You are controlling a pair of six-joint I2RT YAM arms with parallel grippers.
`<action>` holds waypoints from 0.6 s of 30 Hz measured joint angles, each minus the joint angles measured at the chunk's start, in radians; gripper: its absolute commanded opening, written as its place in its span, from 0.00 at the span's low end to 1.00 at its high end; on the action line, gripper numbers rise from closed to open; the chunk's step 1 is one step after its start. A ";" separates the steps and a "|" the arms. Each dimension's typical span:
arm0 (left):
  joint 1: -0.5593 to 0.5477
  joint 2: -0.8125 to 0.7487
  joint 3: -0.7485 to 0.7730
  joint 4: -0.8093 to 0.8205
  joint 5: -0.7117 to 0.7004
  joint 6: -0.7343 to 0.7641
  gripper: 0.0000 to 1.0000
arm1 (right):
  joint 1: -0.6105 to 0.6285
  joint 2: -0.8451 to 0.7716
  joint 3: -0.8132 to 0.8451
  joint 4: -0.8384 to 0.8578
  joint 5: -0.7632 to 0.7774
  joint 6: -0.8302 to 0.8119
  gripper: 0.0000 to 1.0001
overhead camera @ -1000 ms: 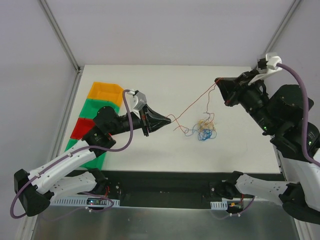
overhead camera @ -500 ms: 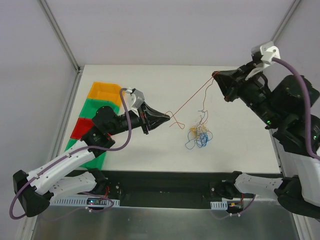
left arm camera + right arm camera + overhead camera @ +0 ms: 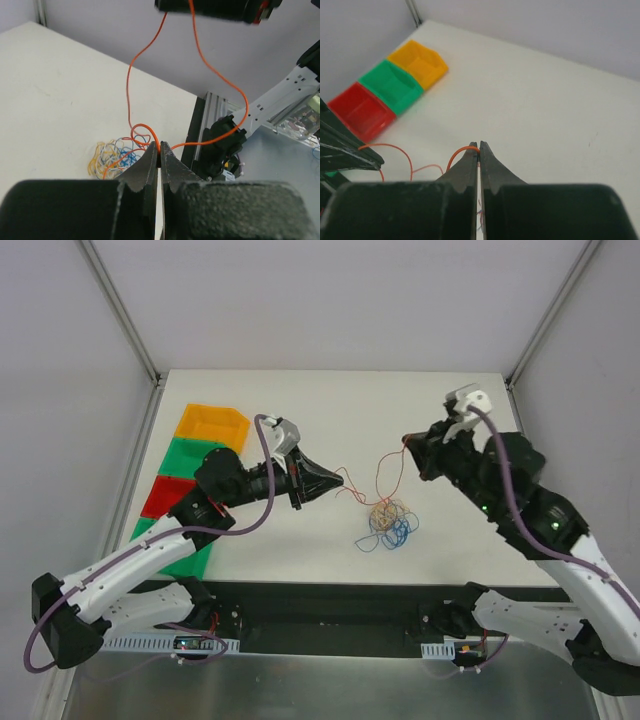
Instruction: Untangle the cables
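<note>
From above, a white tabletop sits inside pale grey walls, with three metal frame posts running up from its far corners and left side. Four bins line the left edge, orange, green, red and green from far to near, and the left arm hides part of the two nearest. The cables lie as one small clump of blue, tan and red wire near the middle of the tabletop, between the two arms. One red strand rises out of the clump. The left hand is pinched shut on one stretch of it, and the right hand is pinched shut on another. Each arm carries one thick purple hose. In the left wrist view, the hand's two fingers meet on the strand, which loops up to the blurred right hand at the top edge. The clump rests on the tabletop just beyond the fingertips, and an aluminium rail and the dark base of the right arm stand at the table's near edge. In the right wrist view, the fingers are closed on the strand. Three bins show, orange, green and red, and the dark left hand enters from the left edge.
</note>
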 measured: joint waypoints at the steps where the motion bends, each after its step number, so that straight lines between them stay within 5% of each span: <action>1: 0.000 0.013 0.001 -0.011 0.000 0.000 0.00 | 0.000 0.000 -0.042 0.000 0.005 0.021 0.01; 5: 0.000 0.108 0.040 -0.091 0.000 -0.001 0.16 | 0.000 0.040 -0.170 -0.035 0.003 0.149 0.01; 11: 0.000 0.218 0.096 -0.197 0.029 -0.003 0.62 | 0.000 0.051 -0.160 -0.061 0.001 0.248 0.01; 18: 0.000 0.156 0.100 -0.237 0.031 0.034 0.87 | 0.000 0.054 -0.011 -0.127 -0.004 0.254 0.01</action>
